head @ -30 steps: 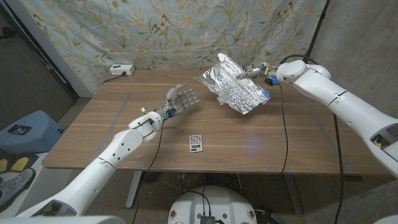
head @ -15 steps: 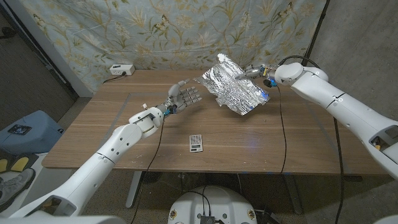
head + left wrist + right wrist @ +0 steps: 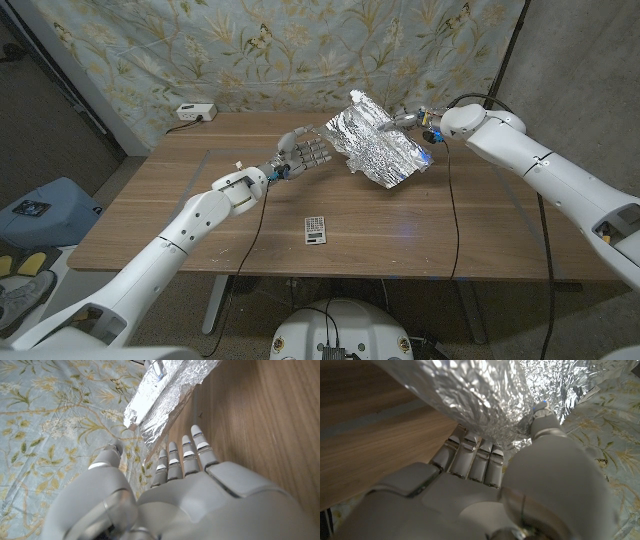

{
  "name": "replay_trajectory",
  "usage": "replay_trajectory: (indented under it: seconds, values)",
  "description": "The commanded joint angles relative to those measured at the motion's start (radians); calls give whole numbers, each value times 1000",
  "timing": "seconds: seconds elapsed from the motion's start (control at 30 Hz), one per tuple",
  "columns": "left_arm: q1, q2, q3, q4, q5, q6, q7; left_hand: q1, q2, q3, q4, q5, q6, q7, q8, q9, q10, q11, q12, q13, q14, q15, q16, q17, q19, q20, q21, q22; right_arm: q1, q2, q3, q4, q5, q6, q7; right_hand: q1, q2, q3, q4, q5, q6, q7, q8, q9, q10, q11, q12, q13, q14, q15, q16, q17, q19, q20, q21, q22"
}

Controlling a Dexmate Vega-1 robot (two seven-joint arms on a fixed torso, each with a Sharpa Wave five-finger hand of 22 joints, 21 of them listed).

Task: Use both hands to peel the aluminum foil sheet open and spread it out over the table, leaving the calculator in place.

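Foil sheet (image 3: pixel 378 143) crinkled, silver, held up off table (image 3: pixel 420 225) at far right, partly unfolded w/ one flap standing up at its far end and a lower corner hanging toward near-right. Near to far: calculator (image 3: pixel 315 229) lying flat near front-centre of table, small, grey, long axis running roughly front-to-back, well apart from foil and both hands. Further back, left hand (image 3: pixel 302 153) raised over mid-table, fingers spread and extended toward foil's left corner, holding nothing; just beside foil edge, contact not clear from head view. In left wrist view, left hand (image 3: pixel 165 495) w/ fingers (image 3: pixel 187 457) straight, pointing at foil (image 3: pixel 165 397), small gap still visible betw. fingertips and sheet. Foil's long axis slanting from far-left down to near-right, creases running along it. At back right, right hand (image 3: pixel 408 117) gripping foil's far edge; in right wrist view, right hand (image 3: pixel 485 485) w/ fingers curled under the sheet (image 3: pixel 470 390) and thumb pressed on it. White power strip (image 3: pixel 196 112) at table's far-left edge. Floral cloth (image 3: pixel 200 50) hanging behind.
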Motion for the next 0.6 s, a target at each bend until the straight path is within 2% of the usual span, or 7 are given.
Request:
replay_trajectory:
  seconds: [0.03, 0.27, 0.6]
  values:
    - [-34, -14, 20, 25, -12, 33, 5, 14, 3, -8, 1, 6, 4, 11, 4, 1, 7, 4, 1, 5, 11, -2, 0, 2, 15, 0, 2, 1, 0, 5, 7, 2, 35, -32, -1, 23, 46, -4, 5, -3, 11, 5, 0, 5, 21, -4, 13, 45, 41, -107, -4, 3, 11, -2, 5, 3]
    - [-54, -29, 28, 47, -18, 52, 22, 17, 4, -9, 0, 7, 5, 11, 4, 1, 10, 5, 2, 7, 15, -2, 0, 1, 18, 0, 2, 2, 6, 11, 11, 15, 57, -31, 4, 20, 48, -5, 5, -4, 13, 12, -2, 6, 26, 0, 17, 45, 46, -108, -4, 5, 15, 0, 5, 3]
    - [-84, -60, 38, 75, -27, 73, 53, 32, -9, -16, -6, 10, 29, 3, 11, 1, 39, -1, 10, 11, 52, -12, 7, -1, 51, -3, 12, 2, 16, 18, 8, 18, 76, -19, 12, 19, 50, -7, 5, -6, 16, 19, -4, 6, 28, 5, 22, 48, 54, -108, -3, 8, 20, 2, 6, 4]
